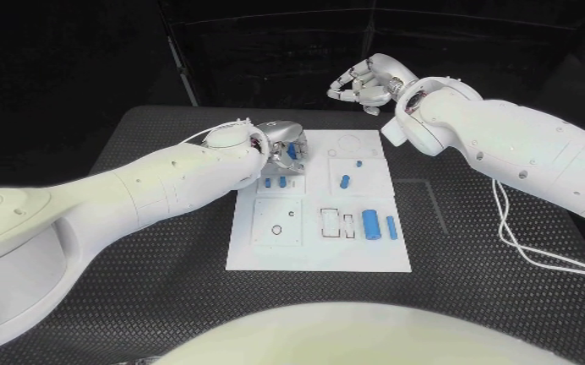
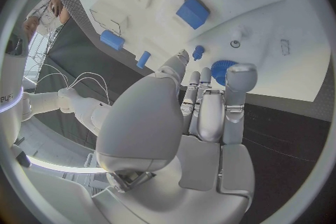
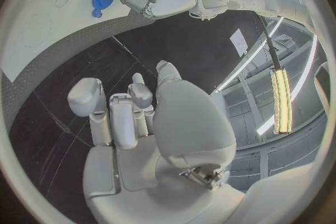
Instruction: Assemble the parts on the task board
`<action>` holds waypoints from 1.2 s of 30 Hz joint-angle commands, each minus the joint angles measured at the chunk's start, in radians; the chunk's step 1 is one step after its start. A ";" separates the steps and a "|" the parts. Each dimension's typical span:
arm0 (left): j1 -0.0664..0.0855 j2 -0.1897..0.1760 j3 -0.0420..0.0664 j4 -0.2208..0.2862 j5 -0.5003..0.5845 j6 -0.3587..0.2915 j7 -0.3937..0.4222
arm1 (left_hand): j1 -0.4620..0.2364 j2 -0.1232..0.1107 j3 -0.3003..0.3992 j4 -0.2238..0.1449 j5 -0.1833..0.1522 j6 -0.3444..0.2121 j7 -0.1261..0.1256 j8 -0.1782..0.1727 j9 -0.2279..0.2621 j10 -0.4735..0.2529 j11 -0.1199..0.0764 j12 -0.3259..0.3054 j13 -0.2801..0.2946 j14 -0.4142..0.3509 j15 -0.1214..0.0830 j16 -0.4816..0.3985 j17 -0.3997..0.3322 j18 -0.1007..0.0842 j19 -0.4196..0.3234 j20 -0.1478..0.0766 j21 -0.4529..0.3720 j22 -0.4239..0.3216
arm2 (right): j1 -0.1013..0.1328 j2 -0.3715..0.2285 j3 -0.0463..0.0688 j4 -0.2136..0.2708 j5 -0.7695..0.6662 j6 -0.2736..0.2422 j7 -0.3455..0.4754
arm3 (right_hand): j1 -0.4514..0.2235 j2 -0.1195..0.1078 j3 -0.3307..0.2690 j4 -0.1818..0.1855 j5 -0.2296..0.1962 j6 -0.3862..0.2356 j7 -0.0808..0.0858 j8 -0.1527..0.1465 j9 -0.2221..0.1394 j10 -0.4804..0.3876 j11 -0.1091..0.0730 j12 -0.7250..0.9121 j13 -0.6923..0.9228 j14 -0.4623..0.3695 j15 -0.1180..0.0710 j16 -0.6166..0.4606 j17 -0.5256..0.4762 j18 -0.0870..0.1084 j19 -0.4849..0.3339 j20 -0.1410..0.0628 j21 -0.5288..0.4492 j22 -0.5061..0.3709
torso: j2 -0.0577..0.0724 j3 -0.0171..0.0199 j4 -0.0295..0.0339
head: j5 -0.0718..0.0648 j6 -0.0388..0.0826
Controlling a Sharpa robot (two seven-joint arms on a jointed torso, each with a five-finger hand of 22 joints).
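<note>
The left robot hand (image 1: pixel 279 144), fingers apart and grasping nothing, hovers over a round ribbed blue plastic part (image 2: pixel 223 71) on the white task board (image 1: pixel 372 251); fingers should straddle it squarely before closing. The right robot hand (image 1: pixel 362 84), fingers curled in on nothing, hangs beyond the board's far edge.

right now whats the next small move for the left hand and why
Probably lower the left hand a little and close its fingers on the round blue part just past its fingertips. The hand looks empty, hovering over the board, while the right hand is lifted off beyond the far edge.
</note>
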 commanded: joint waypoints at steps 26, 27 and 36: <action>-0.016 0.031 0.000 -0.053 -0.036 0.057 0.005 | 0.032 0.033 0.069 0.001 -0.003 0.066 -0.004 -0.020 -0.007 0.093 -0.010 -0.052 -0.003 0.030 -0.009 0.012 -0.017 -0.035 0.029 -0.006 0.106 0.102 | 0.002 0.005 0.001 0.002 0.001 0.008 0.008 | 0.000 0.009 -0.007 0.001 0.005 -0.002 -0.001 0.004 0.000 0.003 -0.004 0.004 0.001 0.053 -0.003 0.001 0.053 0.019 0.001 -0.004 -0.006 0.000 | -0.001 0.0000 0.0009 | -0.002 0.000; -0.016 0.032 0.000 -0.054 -0.036 0.060 0.005 | 0.032 0.032 0.070 0.002 -0.003 0.066 -0.004 -0.020 -0.008 0.094 -0.010 -0.053 -0.003 0.030 -0.009 0.012 -0.018 -0.035 0.029 -0.006 0.106 0.102 | 0.002 0.005 0.001 0.002 0.001 0.008 0.008 | 0.000 0.009 -0.007 0.001 0.005 -0.002 -0.001 0.004 0.000 0.003 -0.004 0.004 0.001 0.053 -0.003 0.001 0.053 0.019 0.001 -0.004 -0.006 0.000 | -0.001 -0.0001 0.0010 | -0.002 0.000; -0.018 0.037 0.000 -0.056 -0.036 0.075 0.003 | 0.023 0.011 0.095 0.007 -0.006 0.031 -0.019 -0.060 -0.023 0.104 -0.008 -0.085 -0.004 0.028 -0.006 0.013 -0.027 -0.037 0.025 -0.005 0.117 0.119 | 0.002 0.005 0.001 0.002 0.001 0.008 0.008 | 0.001 0.010 -0.007 0.001 0.006 -0.001 -0.001 0.005 0.000 0.004 -0.004 0.006 0.002 0.054 -0.003 0.001 0.054 0.019 0.002 -0.004 -0.006 0.000 | -0.002 0.0006 0.0012 | -0.004 0.000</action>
